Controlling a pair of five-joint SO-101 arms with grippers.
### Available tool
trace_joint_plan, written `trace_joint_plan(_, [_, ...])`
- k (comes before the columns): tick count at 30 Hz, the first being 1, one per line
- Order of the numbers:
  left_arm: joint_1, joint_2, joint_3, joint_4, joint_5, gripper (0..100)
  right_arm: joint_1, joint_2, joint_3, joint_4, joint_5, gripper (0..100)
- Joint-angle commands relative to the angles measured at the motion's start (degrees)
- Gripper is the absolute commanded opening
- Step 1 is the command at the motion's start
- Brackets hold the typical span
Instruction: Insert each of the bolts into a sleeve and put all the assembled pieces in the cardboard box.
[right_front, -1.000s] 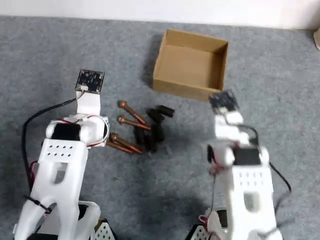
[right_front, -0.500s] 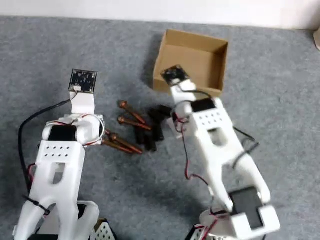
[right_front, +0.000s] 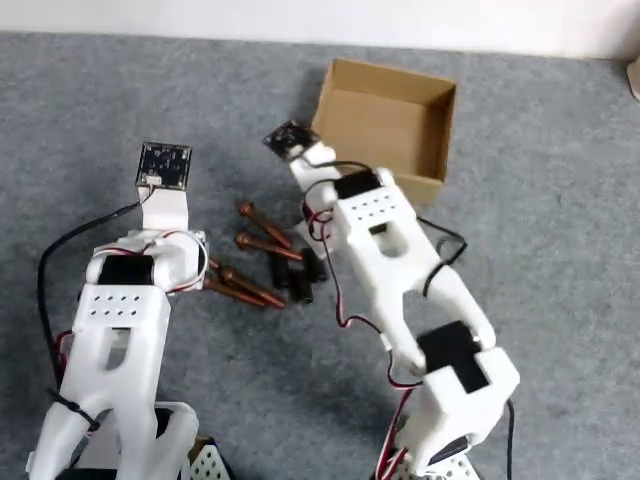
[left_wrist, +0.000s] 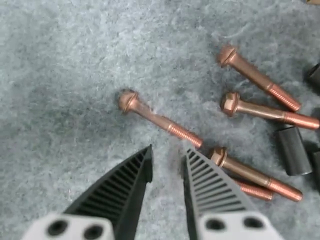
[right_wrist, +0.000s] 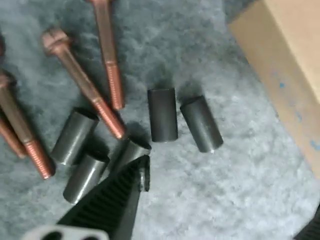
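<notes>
Left gripper narrowly parted beside bolt

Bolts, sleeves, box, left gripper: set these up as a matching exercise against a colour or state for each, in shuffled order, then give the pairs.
Things:
1. bolts
2. sleeves
3. box
4. left gripper

Colour or state:
A. brown and empty
B. dark grey
C. jaws apart
D. copper-coloured

Pairs: 1-D, 2-B, 3-A, 4-C
</notes>
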Motion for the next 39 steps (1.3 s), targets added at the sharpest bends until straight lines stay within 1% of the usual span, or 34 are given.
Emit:
trace_joint_plan(1, [-0.48, -1.27, -0.04, -1.41, 0.35, 11, -1.10, 1.54, -4.00, -1.10, 2.20, 46.4])
trace_joint_plan(10, [-0.48, -1.27, 0.04, -1.41, 0.26, 11, -0.75, 12.53, -10.51, -1.10, 2.46, 46.4])
trace_joint_plan(14, [-0.48, -1.27, 0.04, -1.41, 0.26, 11, -0.84, 15.25, -13.41, -0.84, 2.55, 46.4])
trace_joint_plan(24, [-0.57, -1.27, 0.13, -1.41, 0.18, 11, -0.40, 15.87, -13.05, -1.71, 2.46, 46.4])
trace_joint_plan(28, [-0.57, -1.27, 0.13, -1.41, 0.18, 11, 0.13, 18.95, -11.30, -1.89, 2.46, 46.4])
trace_joint_plan(32, [-2.07, -1.27, 0.13, -1.41, 0.26, 11, 0.13, 23.16, -11.30, -1.71, 2.46, 46.4])
trace_joint_plan(39, [-2.07, -1.27, 0.13, -1.41, 0.26, 11, 0.13, 23.78, -11.38, -1.63, 2.46, 46.4])
